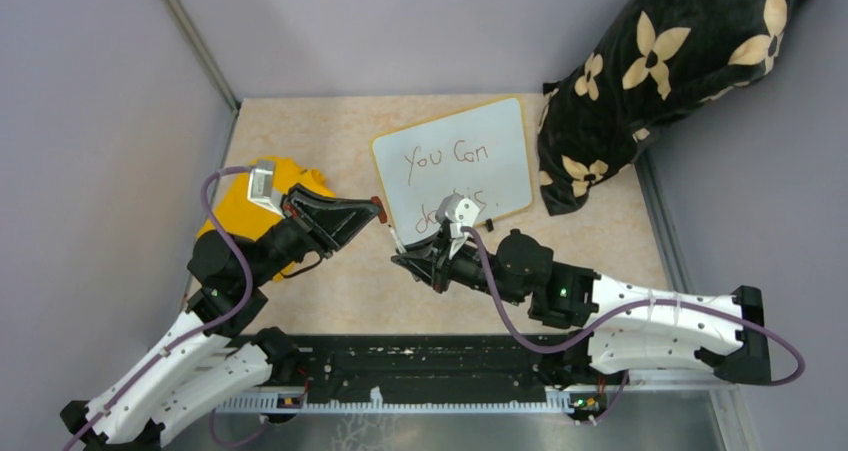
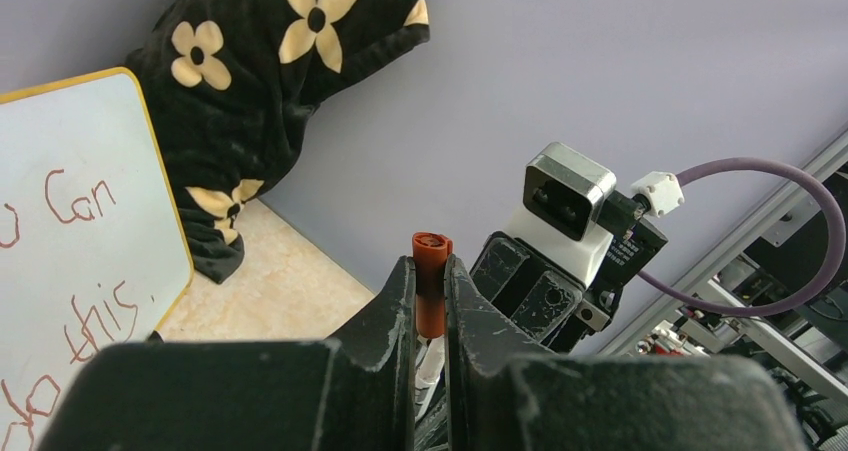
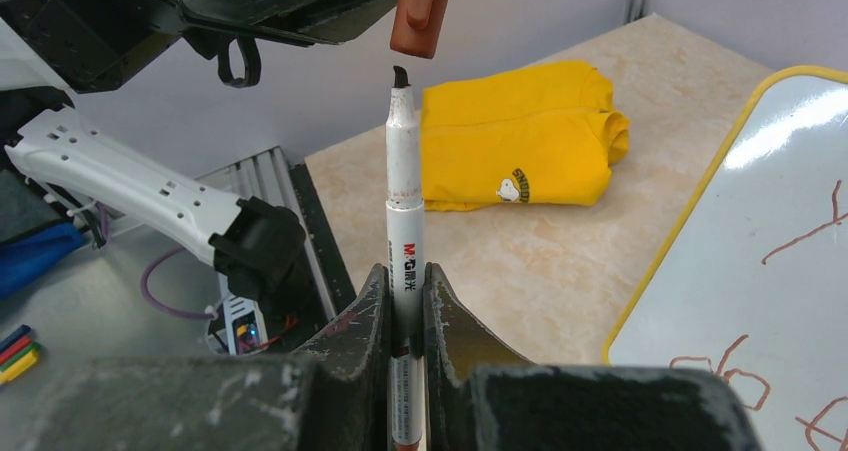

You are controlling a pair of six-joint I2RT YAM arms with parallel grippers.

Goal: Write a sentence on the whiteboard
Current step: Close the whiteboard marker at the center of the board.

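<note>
The whiteboard lies flat at the middle back, with the sentence in reddish-brown: "You Can" above "do this". My right wrist partly hides the lower line. The board also shows in the left wrist view and the right wrist view. My right gripper is shut on a white marker, which stands upright with its dark tip bare. My left gripper is shut on the red-brown marker cap. The cap hangs just above the marker tip, with a small gap between them.
A folded yellow cloth lies at the left under my left arm, also in the right wrist view. A black pillow with cream flowers leans at the back right, touching the board's right edge. Grey walls close in the table.
</note>
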